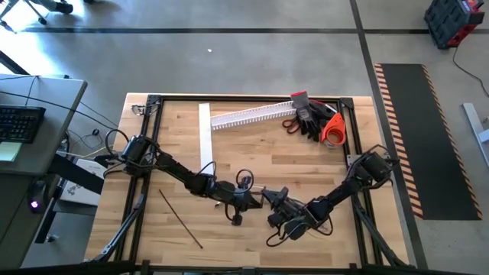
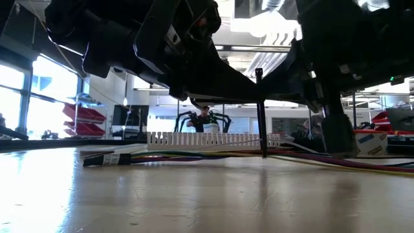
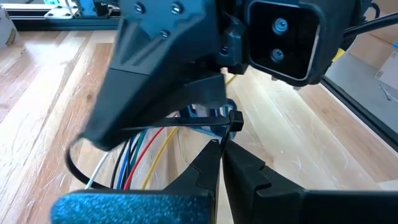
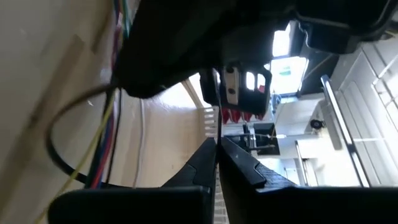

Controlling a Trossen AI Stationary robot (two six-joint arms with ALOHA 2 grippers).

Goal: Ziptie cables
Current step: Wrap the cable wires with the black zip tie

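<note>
Two zipties show. One loose ziptie [image 1: 180, 219] lies on the wooden bench [image 1: 252, 145] near its front left part, well apart from both arms, its long axis running diagonally from upper left to lower right in the high view. The second ziptie [image 3: 186, 128] is looped around the cables [image 3: 134, 163], its small square head beside the fingertips; in the low view its tail [image 2: 260, 113] stands upright from the bench.

One bundle of cables lies at the front middle of the bench, between the two arms, with red, blue, yellow, green and white strands running side by side.

The left end effector [image 3: 221, 144] sits directly at the bundle, its fingers closed to a narrow tip that touches the looped ziptie's head; whether it truly pinches it cannot be told. The right end effector [image 4: 217, 144] faces it from the other side, clenched on the thin black tail.

At the far side lie one white slotted channel [image 1: 252, 116], one flat white strip [image 1: 205, 136], gloves [image 1: 309, 116] and an orange tape roll [image 1: 333, 131].
</note>
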